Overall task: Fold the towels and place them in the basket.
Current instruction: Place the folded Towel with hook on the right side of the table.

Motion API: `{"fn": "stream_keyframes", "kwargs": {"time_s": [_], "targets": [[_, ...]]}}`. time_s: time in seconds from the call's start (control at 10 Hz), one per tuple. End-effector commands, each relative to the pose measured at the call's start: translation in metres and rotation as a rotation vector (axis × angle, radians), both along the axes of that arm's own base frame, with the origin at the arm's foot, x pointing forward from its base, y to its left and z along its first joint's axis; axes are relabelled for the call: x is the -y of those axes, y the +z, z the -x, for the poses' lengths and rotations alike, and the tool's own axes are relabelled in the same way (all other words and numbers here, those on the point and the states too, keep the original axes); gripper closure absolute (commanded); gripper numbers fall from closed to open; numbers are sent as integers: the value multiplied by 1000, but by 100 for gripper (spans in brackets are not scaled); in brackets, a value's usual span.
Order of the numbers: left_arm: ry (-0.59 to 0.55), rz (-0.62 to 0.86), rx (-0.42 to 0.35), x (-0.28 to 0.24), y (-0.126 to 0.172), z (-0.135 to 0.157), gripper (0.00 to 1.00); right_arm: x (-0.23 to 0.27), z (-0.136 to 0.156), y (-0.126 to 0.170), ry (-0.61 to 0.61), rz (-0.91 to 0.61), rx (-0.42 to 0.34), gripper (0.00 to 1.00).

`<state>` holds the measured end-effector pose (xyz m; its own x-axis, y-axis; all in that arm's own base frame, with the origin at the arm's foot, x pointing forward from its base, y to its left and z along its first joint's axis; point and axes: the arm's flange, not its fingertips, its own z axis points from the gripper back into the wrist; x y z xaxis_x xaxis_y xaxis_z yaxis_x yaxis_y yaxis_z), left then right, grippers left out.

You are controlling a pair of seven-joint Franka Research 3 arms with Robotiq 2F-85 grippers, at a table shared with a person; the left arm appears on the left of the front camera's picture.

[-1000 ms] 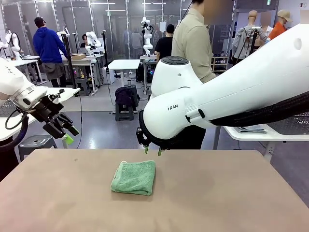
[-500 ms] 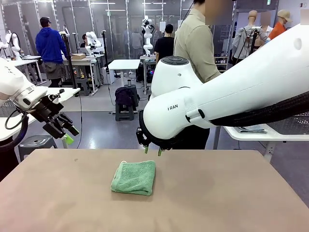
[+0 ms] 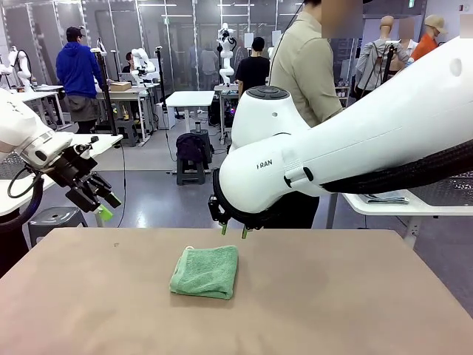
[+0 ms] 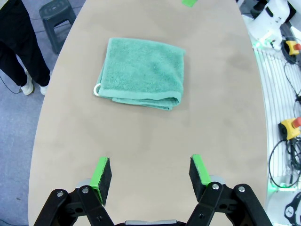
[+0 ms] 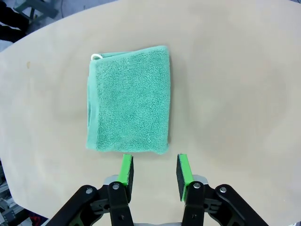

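Note:
A mint green towel (image 3: 205, 272) lies folded into a small square on the brown table (image 3: 332, 296), a white loop at its far left corner. My right gripper (image 3: 233, 231) hangs above the table's far edge just behind the towel; in the right wrist view the towel (image 5: 128, 99) lies just ahead of this gripper (image 5: 153, 170), whose jaws stand partly open with nothing between them. My left gripper (image 3: 111, 205) is raised off the table's far left corner, open and empty; in its wrist view (image 4: 151, 172) the towel (image 4: 141, 73) lies well ahead. The basket is out of view.
A person (image 3: 303, 66) stands at the far side behind my right arm. A grey stool (image 3: 55, 217) sits beyond the table's left corner and a white table (image 3: 399, 203) stands at the right. Bare tabletop surrounds the towel.
Both arms and the towel are still. The person behind the table has shifted slightly to the right.

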<state>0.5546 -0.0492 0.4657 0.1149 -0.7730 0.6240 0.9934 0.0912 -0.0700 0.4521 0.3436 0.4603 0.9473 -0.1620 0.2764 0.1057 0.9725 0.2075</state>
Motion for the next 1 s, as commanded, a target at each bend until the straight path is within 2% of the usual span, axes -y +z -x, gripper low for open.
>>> {"fn": "stream_keyframes", "kwargs": {"time_s": [0.0,0.1,0.3,0.6,0.9], "targets": [[16,-2,-5,1,1,0,16,0,0,0,0,0,0,52],[16,-2,-5,1,1,0,16,-2,-3,-7,19,37,-31,52],[16,-2,-5,1,1,0,16,-16,-7,-33,-12,58,-46,52],[16,-2,-5,1,1,0,16,-33,-13,-63,-64,84,-31,52],[16,-2,-5,1,1,0,16,-43,-24,-93,-56,61,-33,52]]}}
